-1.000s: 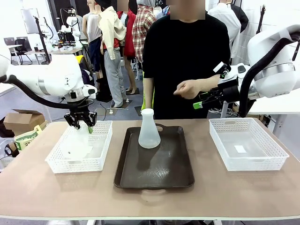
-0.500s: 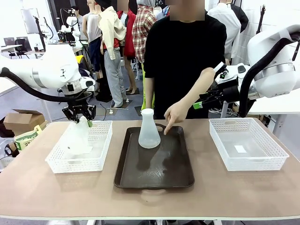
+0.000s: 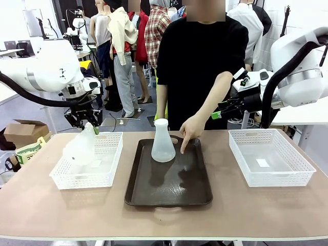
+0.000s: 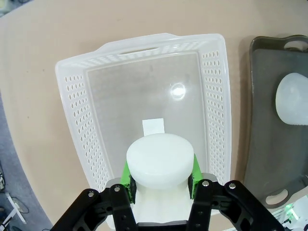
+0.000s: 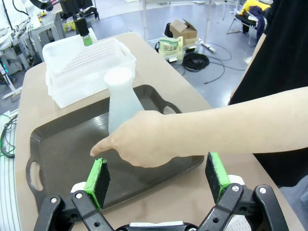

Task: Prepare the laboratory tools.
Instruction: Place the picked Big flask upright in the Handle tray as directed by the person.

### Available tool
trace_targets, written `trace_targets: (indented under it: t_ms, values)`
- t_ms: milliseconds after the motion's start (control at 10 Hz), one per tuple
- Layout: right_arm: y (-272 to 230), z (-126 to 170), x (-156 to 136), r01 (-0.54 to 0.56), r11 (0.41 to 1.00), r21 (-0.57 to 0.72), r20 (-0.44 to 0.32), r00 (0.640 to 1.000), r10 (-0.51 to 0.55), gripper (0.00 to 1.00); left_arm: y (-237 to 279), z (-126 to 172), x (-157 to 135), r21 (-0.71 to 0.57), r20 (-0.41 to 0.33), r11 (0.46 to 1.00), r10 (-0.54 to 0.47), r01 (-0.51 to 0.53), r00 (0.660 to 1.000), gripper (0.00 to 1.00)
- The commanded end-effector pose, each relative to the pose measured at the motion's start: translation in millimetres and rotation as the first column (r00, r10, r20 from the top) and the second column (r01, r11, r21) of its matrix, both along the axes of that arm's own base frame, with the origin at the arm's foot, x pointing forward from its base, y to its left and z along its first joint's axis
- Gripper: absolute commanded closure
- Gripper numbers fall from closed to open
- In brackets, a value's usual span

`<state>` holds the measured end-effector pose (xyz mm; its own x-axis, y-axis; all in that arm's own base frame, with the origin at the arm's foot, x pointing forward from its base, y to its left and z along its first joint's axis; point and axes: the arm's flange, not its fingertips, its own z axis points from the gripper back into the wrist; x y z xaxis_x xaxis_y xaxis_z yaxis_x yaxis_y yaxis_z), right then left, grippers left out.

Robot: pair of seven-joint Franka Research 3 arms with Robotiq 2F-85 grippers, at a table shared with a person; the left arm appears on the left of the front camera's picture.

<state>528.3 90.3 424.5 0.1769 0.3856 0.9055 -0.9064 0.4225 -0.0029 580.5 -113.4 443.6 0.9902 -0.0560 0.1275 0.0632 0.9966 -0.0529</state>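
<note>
Left claw (image 4: 160, 179): closed on the narrow neck of a translucent white plastic conical flask (image 3: 81, 146), held tilted above the left white mesh basket (image 3: 110, 166), its base hanging toward the desk (image 3: 61, 210).
Second flask (image 3: 163, 142): same translucent plastic, upright at the far end of the dark brown rectangular tray (image 3: 197, 192).
Person's hand (image 3: 190, 129): index finger pointing down at the tray just beside the second flask.
Right claw (image 5: 158, 180): open, green pads spread, empty, raised over the desk's far edge near the right white mesh basket (image 3: 302, 174).
Handling: probably light and empty, though contents are hard to judge; smooth and slightly springy, so grip the neck, since the wide base could swing.
</note>
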Motion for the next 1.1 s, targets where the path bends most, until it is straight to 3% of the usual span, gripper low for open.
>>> trace_targets:
  t_ms: [0,200,400,600,800,900,1000]
  values:
    - [0.9,1.9,1.7,0.003,1.0,-0.006,-0.015,1.0,-0.003,0.0,-0.6,-9.2,3.6,-0.001,-0.011,1.0,0.007,-0.007,1.0,1.0]
    - [0.9,1.9,1.7,0.003,1.0,-0.006,-0.015,1.0,-0.003,0.0,-0.1,-4.4,0.8,0.001,-0.007,1.0,0.0,0.0,1.0,1.0]
    - [0.9,1.9,1.7,0.003,1.0,-0.006,-0.015,1.0,-0.003,0.0,-7.7,17.7,-24.2,-0.05,0.071,0.969,-0.236,0.24,0.969,1.0]
    - [0.9,1.9,1.7,0.003,1.0,-0.006,-0.015,1.0,-0.003,0.0,-4.0,57.2,-49.3,-0.096,0.199,0.932,-0.325,0.349,0.925,1.0]
    - [0.9,1.9,1.7,0.003,1.0,-0.006,-0.015,1.0,-0.003,0.0,-4.4,76.3,-65.3,-0.253,0.293,0.799,-0.473,0.545,0.831,1.0]
    - [0.9,1.9,1.7,0.003,1.0,-0.006,-0.015,1.0,-0.003,0.0,-10.2,78.6,-73.7,-0.338,0.367,0.692,-0.527,0.638,0.766,1.0]
    - [0.9,1.9,1.7,0.003,1.0,-0.006,-0.015,1.0,-0.003,0.0,-19.6,75.8,-80.2,-0.361,0.394,0.647,-0.547,0.672,0.739,1.0]
